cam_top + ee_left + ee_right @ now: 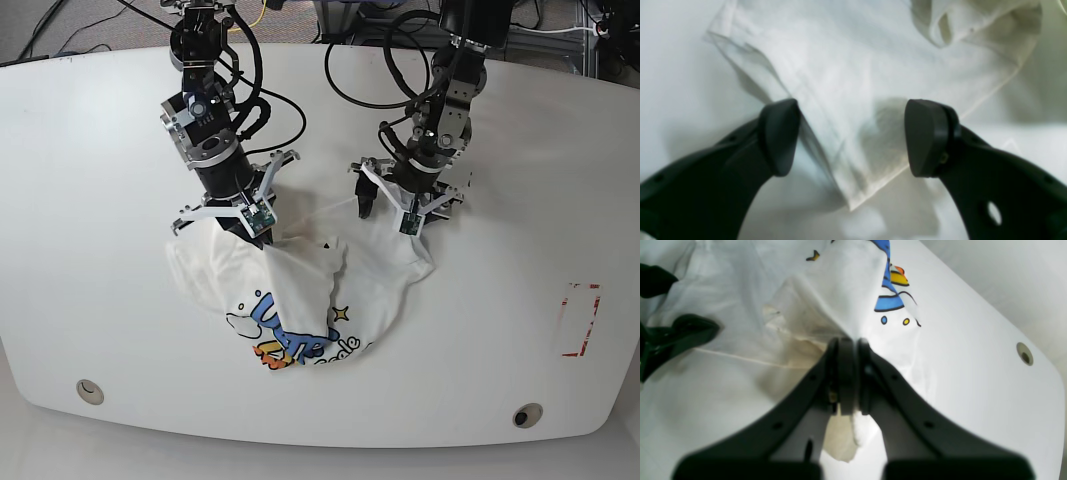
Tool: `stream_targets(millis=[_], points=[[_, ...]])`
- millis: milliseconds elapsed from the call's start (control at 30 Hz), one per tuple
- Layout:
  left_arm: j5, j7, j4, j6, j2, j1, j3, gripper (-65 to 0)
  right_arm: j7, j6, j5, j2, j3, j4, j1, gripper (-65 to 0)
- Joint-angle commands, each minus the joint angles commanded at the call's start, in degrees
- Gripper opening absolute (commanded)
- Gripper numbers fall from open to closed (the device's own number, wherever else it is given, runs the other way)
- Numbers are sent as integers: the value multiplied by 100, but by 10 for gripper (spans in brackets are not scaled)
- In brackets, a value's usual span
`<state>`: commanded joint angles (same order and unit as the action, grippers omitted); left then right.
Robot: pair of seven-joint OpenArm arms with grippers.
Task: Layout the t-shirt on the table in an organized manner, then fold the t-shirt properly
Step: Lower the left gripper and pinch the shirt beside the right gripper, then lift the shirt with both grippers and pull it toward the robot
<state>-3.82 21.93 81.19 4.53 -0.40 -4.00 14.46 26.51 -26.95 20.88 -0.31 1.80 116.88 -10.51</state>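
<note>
The white t-shirt (300, 290) lies crumpled in the middle of the table (100, 250), with its blue, yellow and orange print facing the front edge. My right gripper (262, 238) is shut on a fold of the shirt; in the right wrist view (850, 343) the cloth (840, 290) is pinched between the pads and lifted into a peak. My left gripper (392, 215) is open over the shirt's far right part. In the left wrist view (851, 136) its jaws straddle a plain white corner of the shirt (857, 66) without closing on it.
A red-outlined rectangle mark (580, 320) is on the table at the right. Round holes sit near the front edge at the left (89, 390) and right (527, 414). Black cables (350, 80) trail at the back behind the arms.
</note>
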Motion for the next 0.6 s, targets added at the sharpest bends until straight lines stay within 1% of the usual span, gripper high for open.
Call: stream_targets(millis=[67,100,133,167,233,367,467,533,600], points=[[9,0,0,167,18,0,-18,-372,0,0,0,0,0,0,0,-637],[9,0,0,202,18,0,-18,-415,0,0,0,0,0,0,9,-637],[9,0,0,229,18,0,-18,-494,0,0,0,0,0,0,9,-637],[18,0,0,229,18,0,-18,-558,0,0,0,0,0,0,18,-637],[44,18,0,229,18,0,-9,-650,0,0,0,0,0,0,18,-637],[35,0,44,229,0,-18,-9,-647,0,26,-9,-9,-44,-9,35,-637],[26,-9,114,229,-9,-35,-35,-650,-9,35,-62,-53,-264,-9,79,-637],[18,-9,290,229,-35,-44,-62,-650,-79,35,-246,-158,-571,-18,123,-637],[9,9,580,237,-185,-53,-149,-650,-149,35,-501,-281,-976,-18,158,-637]])
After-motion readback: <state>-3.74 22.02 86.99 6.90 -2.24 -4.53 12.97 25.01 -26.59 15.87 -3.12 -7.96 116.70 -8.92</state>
